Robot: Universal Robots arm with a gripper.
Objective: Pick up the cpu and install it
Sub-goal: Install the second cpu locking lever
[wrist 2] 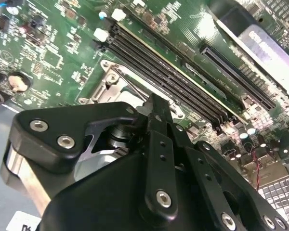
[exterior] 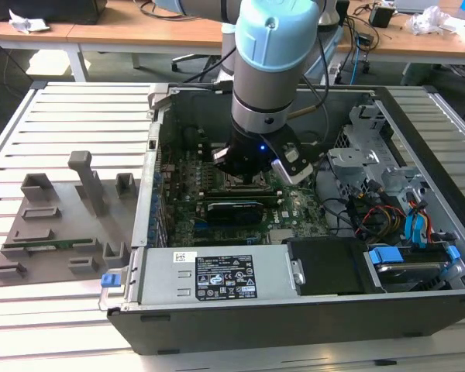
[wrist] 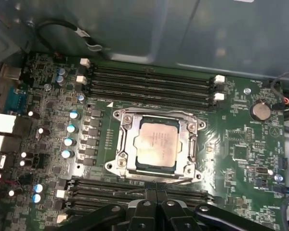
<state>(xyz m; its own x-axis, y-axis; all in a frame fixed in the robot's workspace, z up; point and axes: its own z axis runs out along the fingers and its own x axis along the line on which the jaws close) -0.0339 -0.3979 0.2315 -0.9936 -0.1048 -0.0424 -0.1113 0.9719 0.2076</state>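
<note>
Here the robot arm (exterior: 267, 46) reaches down into an open computer case (exterior: 310, 310) lying on a slatted table (exterior: 62, 124), its claw (exterior: 252, 174) low over the green circuit board (exterior: 294, 209). In the first wrist view the chip (wrist: 156, 147), silver-grey on top, sits flat inside the metal socket frame (wrist: 156, 179), between two banks of long black memory slots (wrist: 149, 84). The claw's black fingers (wrist: 156, 211) look pressed together in that view, just beside the frame's near edge and apart from the chip, with nothing pinched between them. In the second wrist view the same fingers (wrist 2: 156, 139) stand close above the frame's corner. A round silver battery (wrist: 260, 111) lies farther off on the board. On the exterior view's left, a grey parts tray (exterior: 54, 232) rests on the table beside the case.
</note>
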